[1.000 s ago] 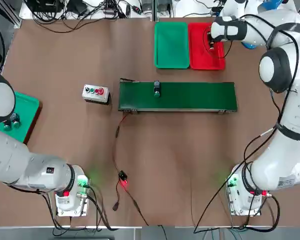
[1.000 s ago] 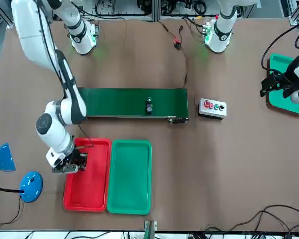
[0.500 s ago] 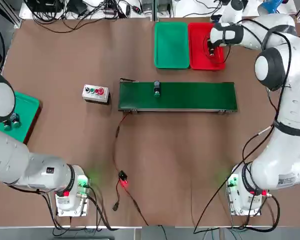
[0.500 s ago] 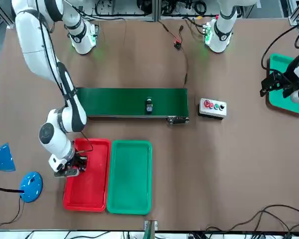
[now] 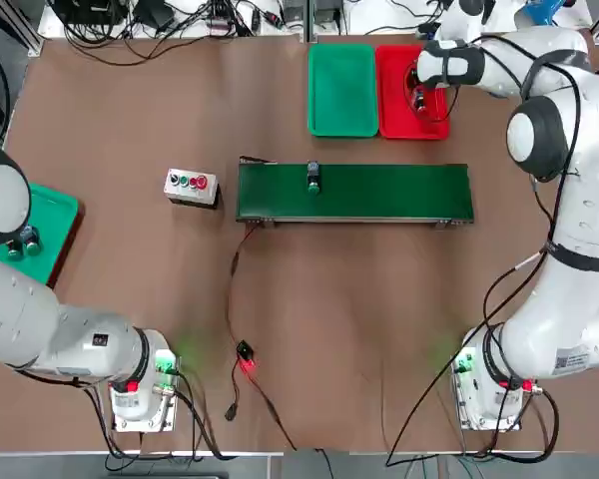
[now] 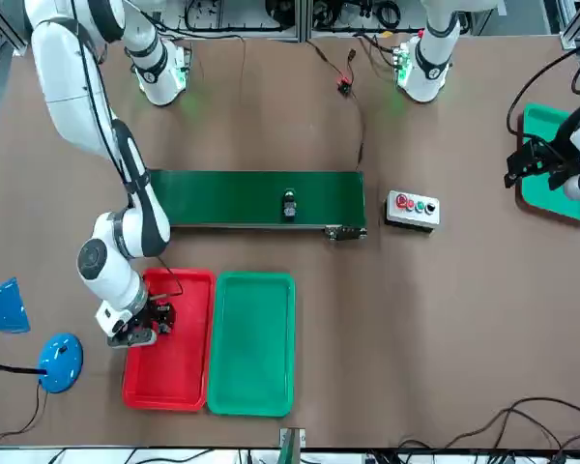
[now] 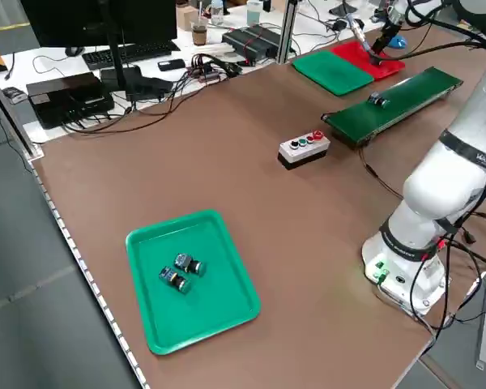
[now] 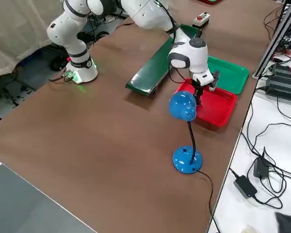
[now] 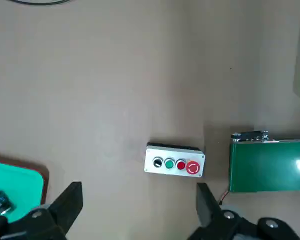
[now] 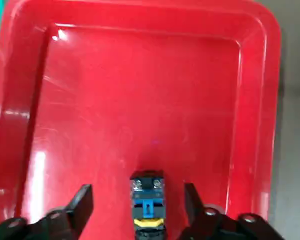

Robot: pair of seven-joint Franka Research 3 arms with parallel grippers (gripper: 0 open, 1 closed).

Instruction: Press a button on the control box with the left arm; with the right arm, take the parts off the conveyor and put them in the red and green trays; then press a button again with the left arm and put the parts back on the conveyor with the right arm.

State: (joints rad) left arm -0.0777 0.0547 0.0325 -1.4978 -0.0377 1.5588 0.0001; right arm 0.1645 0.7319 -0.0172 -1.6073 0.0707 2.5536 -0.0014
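Progress, judged from how things lie: one part (image 10: 148,206) sits on the floor of the red tray (image 10: 140,90), between the right jaws (image 10: 138,210), which stand spread with a gap on each side of it, so it looks released, not gripped. That would make the first delivery about done. The part is near the middle of the tray's width, upright or on its side I cannot tell.

Beyond the jaws, the green tray (image 5: 342,88) lies just beside the red one and holds nothing that shows. Further on, the conveyor (image 5: 354,192) carries one more dark part (image 5: 313,179), well apart from the right jaws; fetching it is likely the next job, probably for the green tray.

Left jaws (image 9: 140,212) are wide open and hold nothing, hanging high above the bench with the control box (image 9: 174,163) ahead of them and untouched now. Whether the first button press was made cannot be read, though a part in the tray suggests it.

Still to come, by my reckoning: the second part, the second button press, then both parts back on the belt. A separate green tray (image 7: 190,279) with two parts lies by the left arm.
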